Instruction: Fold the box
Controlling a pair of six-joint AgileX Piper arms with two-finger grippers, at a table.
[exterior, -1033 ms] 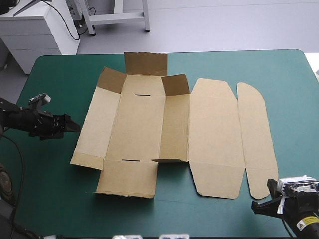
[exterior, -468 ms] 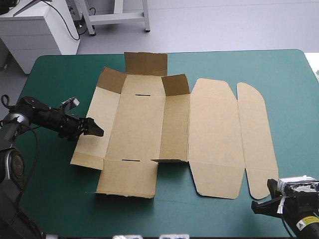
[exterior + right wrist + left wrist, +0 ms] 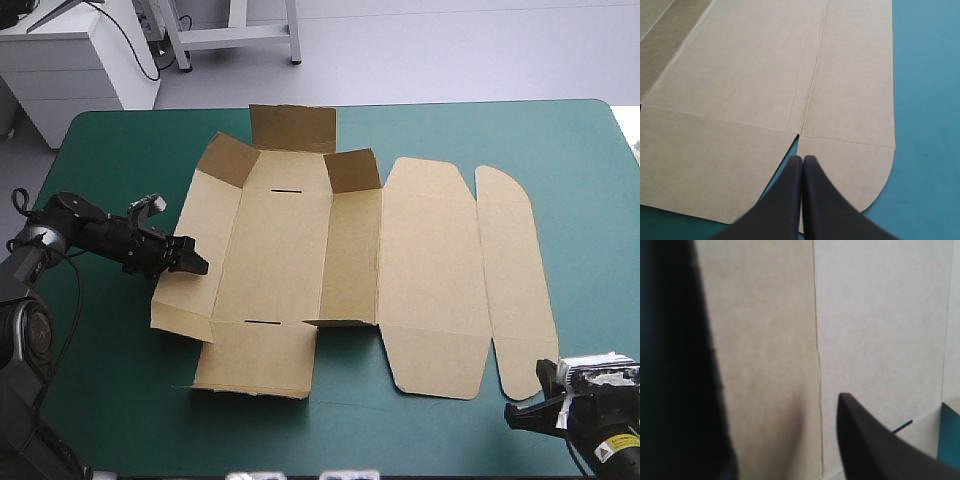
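Brown board, the box (image 3: pixel 300 250), lies opened out as a cut sheet at the middle of the teal-green cover (image 3: pixel 110 150); its long panels run near to far, and the rounded lid panels lie flat toward the right; at the far end three short flaps (image 3: pixel 292 128) stand raised. We find the left gripper (image 3: pixel 192 266) low at the sheet's left edge, touching the leftmost panel, which appears to tilt a little off the cover there; in the left wrist view its black fingers (image 3: pixel 675 365) stand apart, with board filling the gap between them; whether one finger lies under the panel we cannot tell. We find the right gripper (image 3: pixel 522 414) at the table's near right corner, its fingers pressed together into one point; the tip sits at the rounded near corner of the rightmost flap (image 3: pixel 850 165).
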